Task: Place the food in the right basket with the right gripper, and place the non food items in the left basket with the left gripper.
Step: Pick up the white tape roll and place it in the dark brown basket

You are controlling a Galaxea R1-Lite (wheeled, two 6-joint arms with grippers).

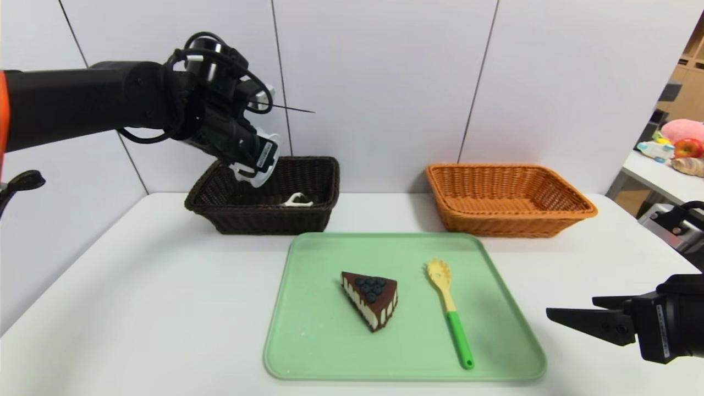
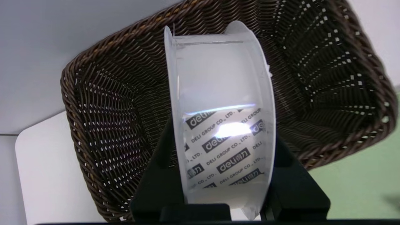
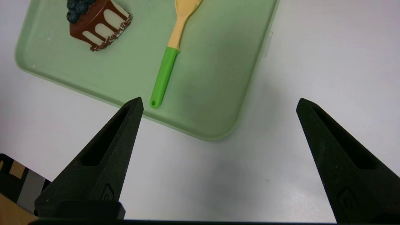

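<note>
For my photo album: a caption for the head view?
Left tool holds a tape roll above the dark basket.

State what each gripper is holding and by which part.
The left gripper holds a roll of clear tape over the dark basket, its fingers pressing the roll's two flat sides. The right gripper holds nothing, jaws open.

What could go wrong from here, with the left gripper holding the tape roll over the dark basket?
1. The left gripper holds the tape roll near the dark basket's near-left rim, so an early release might clip the rim and bounce out.
2. A white item already lies inside, and the roll could land on it and roll.
3. The spoon lies close beside the cake slice, so a later grasp may nudge its neighbour.
</note>
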